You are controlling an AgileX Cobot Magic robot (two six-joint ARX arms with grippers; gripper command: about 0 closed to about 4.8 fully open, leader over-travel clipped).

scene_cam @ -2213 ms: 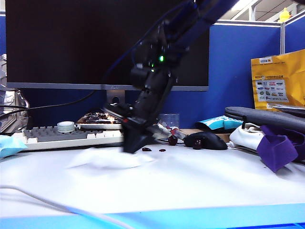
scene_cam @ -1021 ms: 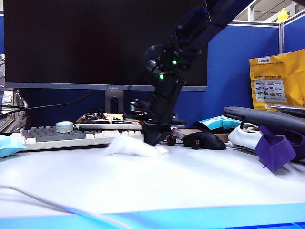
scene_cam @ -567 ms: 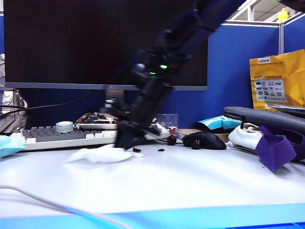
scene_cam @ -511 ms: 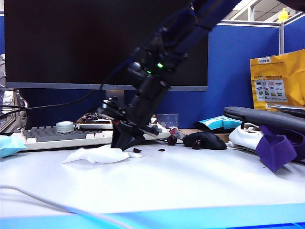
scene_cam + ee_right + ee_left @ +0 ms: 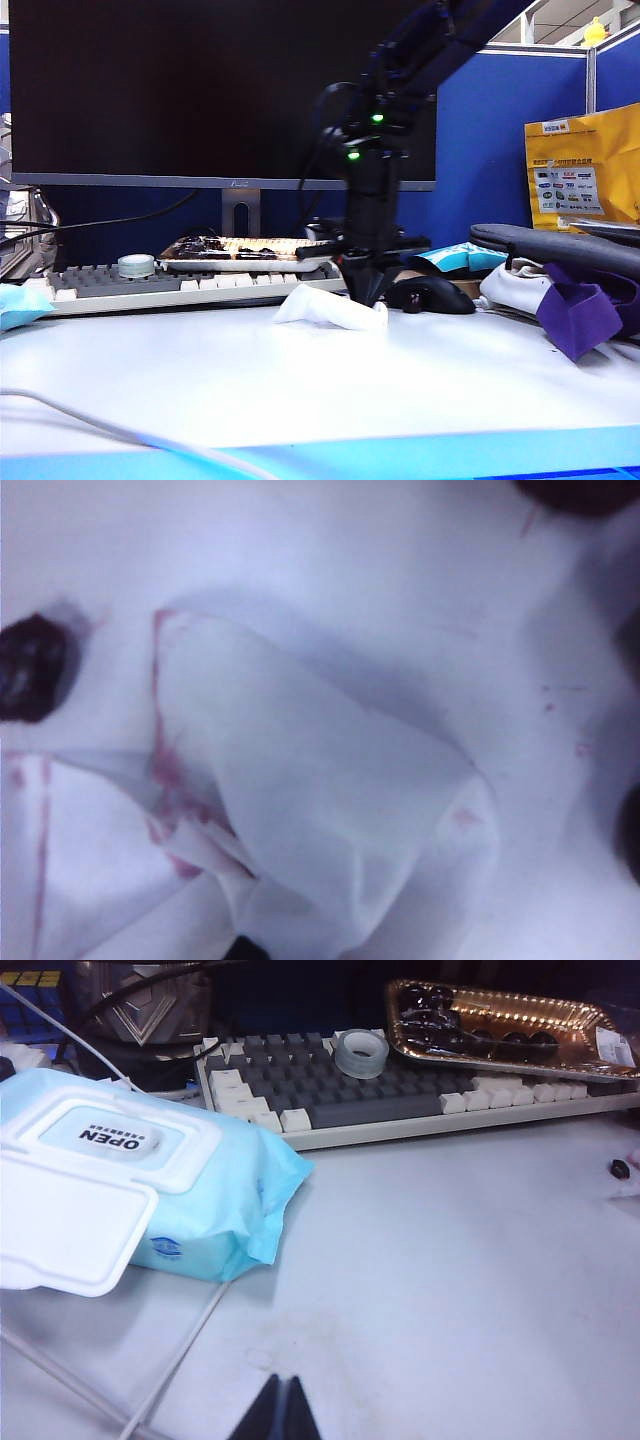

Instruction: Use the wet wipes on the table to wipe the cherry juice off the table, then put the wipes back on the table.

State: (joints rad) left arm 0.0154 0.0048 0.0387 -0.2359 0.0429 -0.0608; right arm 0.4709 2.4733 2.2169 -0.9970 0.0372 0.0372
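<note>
The right gripper (image 5: 366,296) stands almost straight down now, close to the computer mouse (image 5: 432,294), with its fingers pinched shut on one end of the wet wipe (image 5: 330,310); half a second ago it leaned over a spot further to the left of the bench (image 5: 320,385), so the wipe has been dragged back to the right across the stained patch. The sheet trails from the fingers as a bunched white roll lying on the bench in front of the keyboard (image 5: 190,285). Seen from the right wrist, the wipe (image 5: 300,810) carries pink-red streaks along its folds, so it is plainly lifting juice, yet faint pink specks of cherry juice (image 5: 560,705) remain on the white surface, and a dark bit of pulp (image 5: 32,666) sits just beside the sheet. I judge the wiping is mid-way, with more passes wanted before the wipe can be laid down. The left gripper (image 5: 282,1415) hangs idle over the bench with its fingers narrow, tips together, holding nothing, near the blue wipes packet (image 5: 140,1195) with its lid open and the tray of cherries (image 5: 495,1030) behind the keyboard.
</note>
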